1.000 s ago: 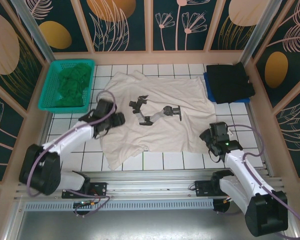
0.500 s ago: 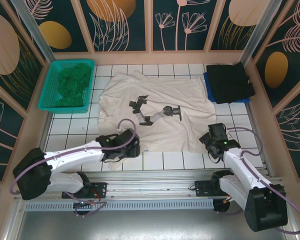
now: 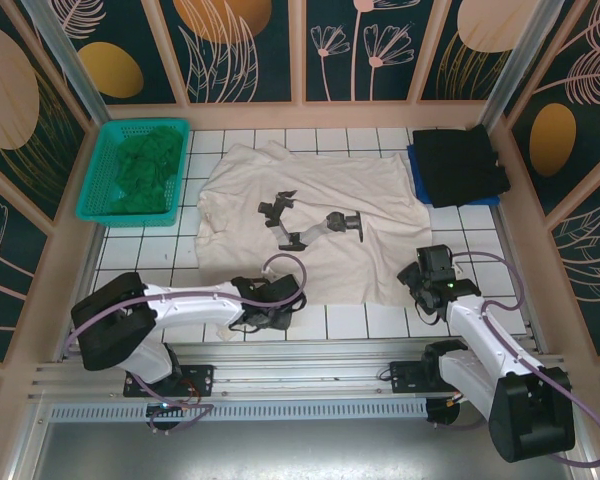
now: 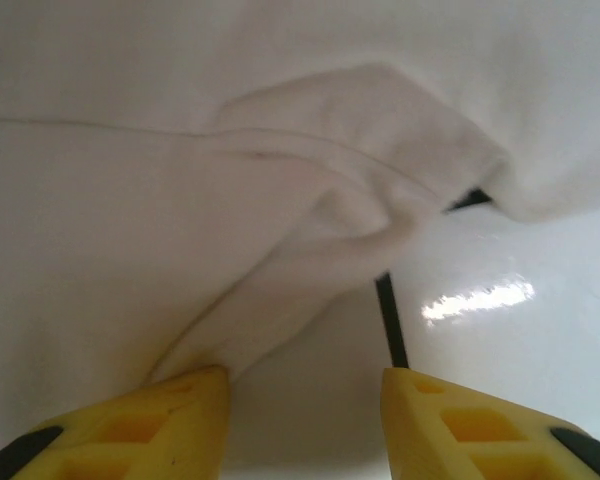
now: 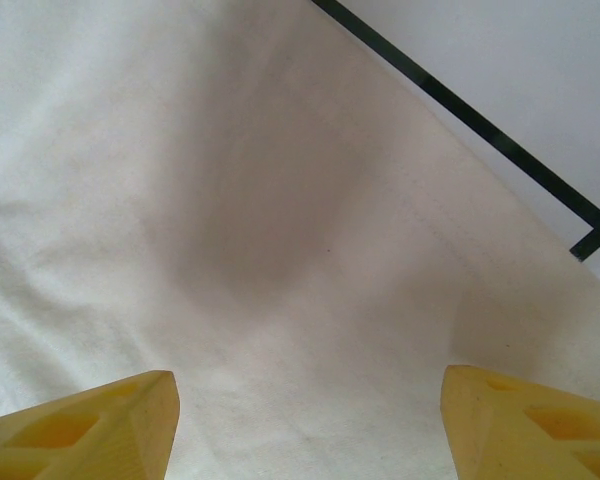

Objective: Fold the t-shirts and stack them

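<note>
Your tiled tabletop (image 3: 160, 255) holds three shirts: cream t-shirt (image 3: 380, 200), black t-shirt (image 3: 460, 165), green t-shirt (image 3: 140, 175). Left gripper (image 4: 305, 385) is open, touching the cream hem; right gripper (image 5: 310, 400) is partly open.

A teal mesh basket (image 3: 125, 216) is sitting at the white tiled table's (image 3: 310, 322) far-left corner. A blue board (image 3: 416, 172) is lying far right.

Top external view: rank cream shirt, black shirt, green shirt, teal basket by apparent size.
1. cream t-shirt
2. teal basket
3. black t-shirt and green t-shirt: look about alike, not ranked.
</note>
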Controlling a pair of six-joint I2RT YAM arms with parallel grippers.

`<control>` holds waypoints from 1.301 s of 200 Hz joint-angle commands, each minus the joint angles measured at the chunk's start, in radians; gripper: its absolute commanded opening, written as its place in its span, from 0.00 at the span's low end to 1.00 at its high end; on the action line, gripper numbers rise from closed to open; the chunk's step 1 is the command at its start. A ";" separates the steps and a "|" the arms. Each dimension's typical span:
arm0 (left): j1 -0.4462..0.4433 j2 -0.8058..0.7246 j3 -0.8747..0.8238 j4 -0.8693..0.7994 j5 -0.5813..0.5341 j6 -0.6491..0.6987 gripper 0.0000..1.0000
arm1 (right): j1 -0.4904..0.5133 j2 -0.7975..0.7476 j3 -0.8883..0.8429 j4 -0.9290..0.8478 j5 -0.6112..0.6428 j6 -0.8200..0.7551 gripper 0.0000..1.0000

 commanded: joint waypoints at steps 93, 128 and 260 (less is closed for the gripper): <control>0.005 0.072 0.067 -0.078 -0.173 0.009 0.31 | -0.010 0.004 -0.010 -0.002 0.020 -0.029 0.69; 0.008 0.047 0.112 -0.105 -0.180 0.061 0.01 | -0.011 -0.030 -0.015 -0.020 0.015 -0.020 0.69; 0.308 -0.071 0.315 -0.042 -0.075 0.409 0.15 | 0.020 -0.036 -0.012 -0.065 -0.022 0.050 0.71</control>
